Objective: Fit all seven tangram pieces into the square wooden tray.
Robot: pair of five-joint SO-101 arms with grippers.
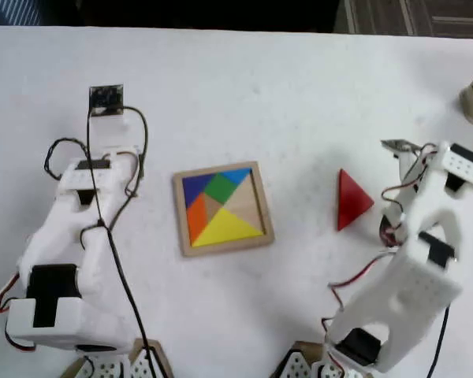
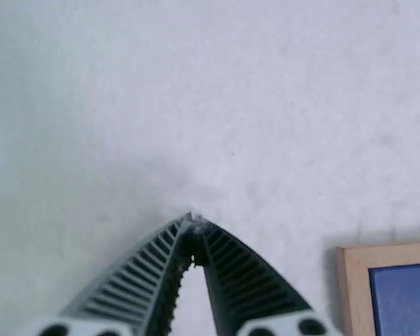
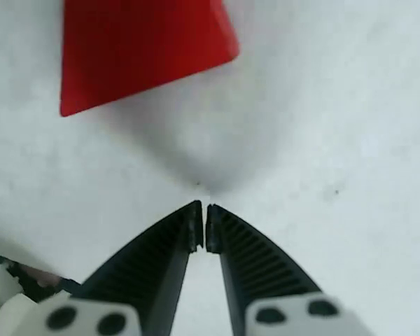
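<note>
- Right claw, toward the table's right edge: tips pressed together, gripping nothing.
- Just beyond its tips lies the red triangle, flat and loose, its long side facing the tray. This arm is clearly the nearer.
- Wooden tray, mid-table: blue, green, orange and yellow pieces, with bare wood at its right side.
- Left claw, off the tray's left rim: closed, empty.

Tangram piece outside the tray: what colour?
The loose triangle is red; right wrist view shows it best.
</note>
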